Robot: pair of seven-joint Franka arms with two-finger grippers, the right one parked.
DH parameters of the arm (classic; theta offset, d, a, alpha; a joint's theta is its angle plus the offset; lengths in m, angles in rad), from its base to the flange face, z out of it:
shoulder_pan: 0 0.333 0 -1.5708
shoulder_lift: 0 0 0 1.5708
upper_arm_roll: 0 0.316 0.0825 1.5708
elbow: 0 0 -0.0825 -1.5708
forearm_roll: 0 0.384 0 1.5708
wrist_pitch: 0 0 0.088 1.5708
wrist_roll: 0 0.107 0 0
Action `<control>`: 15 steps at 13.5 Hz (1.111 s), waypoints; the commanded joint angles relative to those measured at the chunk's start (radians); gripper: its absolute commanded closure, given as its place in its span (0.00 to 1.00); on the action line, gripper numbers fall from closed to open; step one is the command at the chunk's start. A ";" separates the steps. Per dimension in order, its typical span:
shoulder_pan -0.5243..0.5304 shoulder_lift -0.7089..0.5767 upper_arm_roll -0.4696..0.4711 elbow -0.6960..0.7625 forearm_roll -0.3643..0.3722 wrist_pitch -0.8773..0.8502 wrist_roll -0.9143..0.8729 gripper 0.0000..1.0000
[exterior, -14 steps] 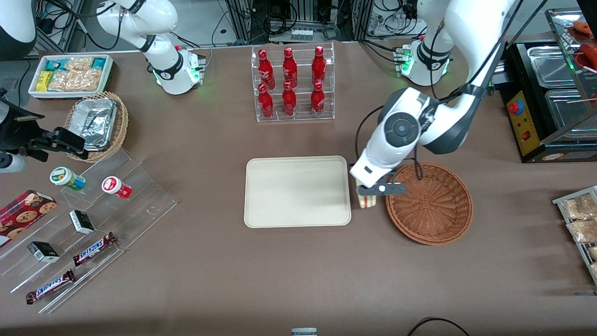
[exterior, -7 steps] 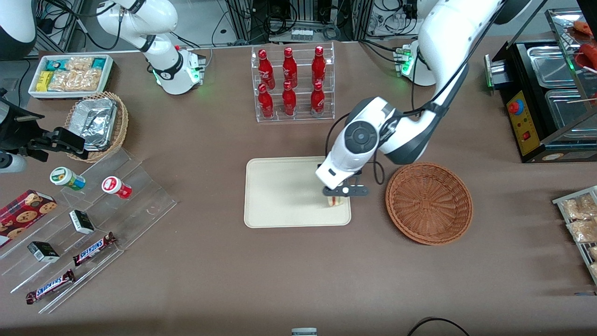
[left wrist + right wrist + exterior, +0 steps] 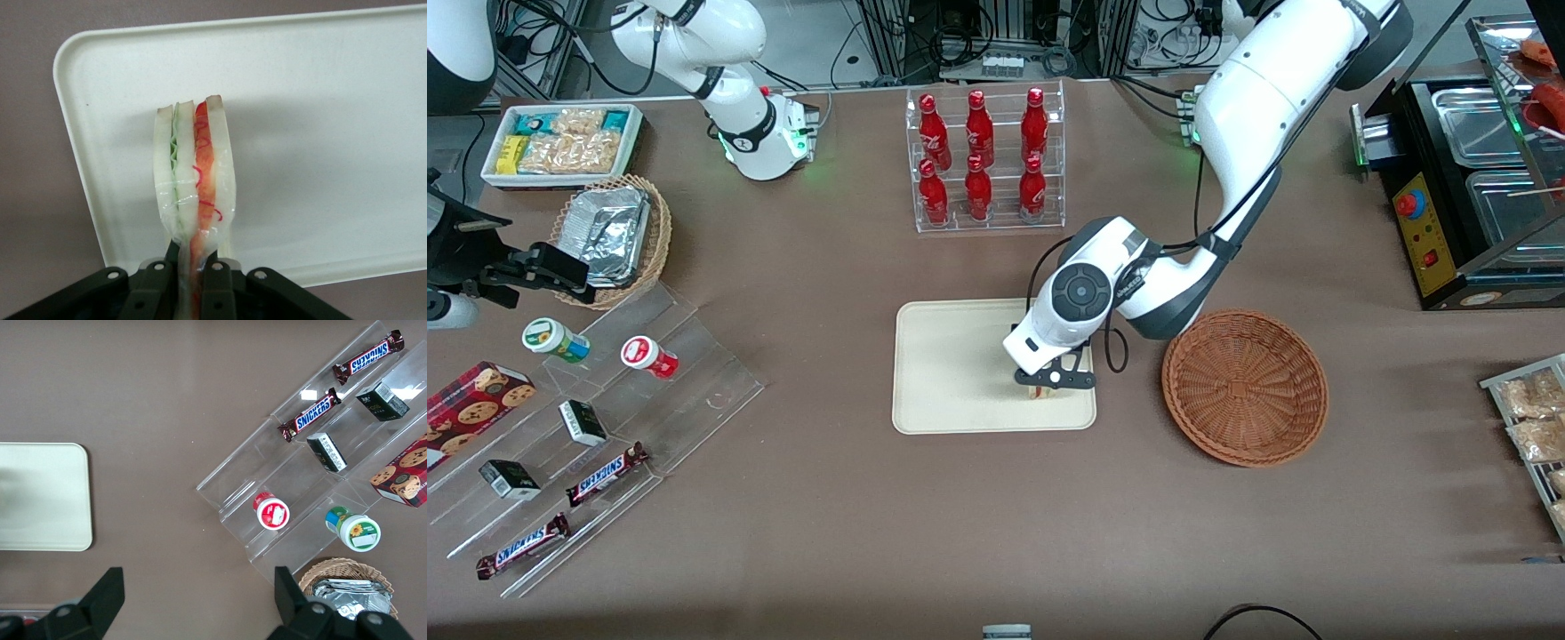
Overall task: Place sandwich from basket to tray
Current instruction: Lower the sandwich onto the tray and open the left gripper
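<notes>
Now, the scene by part:

Jaws: the gripper [image 3: 1052, 380] hangs over the tray's end nearest the basket, on the half nearer the front camera. Its jaws are closed tight on one end of the sandwich, which is pinched flat between the two black fingers [image 3: 217, 293].

Sandwich: the sandwich [image 3: 193, 177] is held on edge over the tray, its cut face turned toward the wrist camera. It shows white bread slices with a green layer and a red layer between them, under clear wrap. In the front view only a sliver of it [image 3: 1042, 392] shows below the gripper. Whether its lower edge touches the tray cannot be told.

Tray: the cream tray [image 3: 951, 373] lies flat on the brown desk [image 3: 960, 516], with nothing else on it. In the wrist view one rounded corner and three rims [image 3: 73, 140] show under the sandwich.

Basket: the reddish-brown wicker basket [image 3: 1245, 387] sits beside the tray toward the working arm's end of the desk, close to it but not touching. Nothing lies in it.

Bottles: a clear rack of red bottles [image 3: 983, 156] stands farther from the front camera than the tray.

Foil basket: a lighter wicker basket holding crumpled foil [image 3: 609, 236] sits toward the parked arm's end.
</notes>
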 commanded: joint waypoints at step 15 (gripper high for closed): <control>-0.038 0.076 0.006 0.070 0.061 0.034 -0.024 0.00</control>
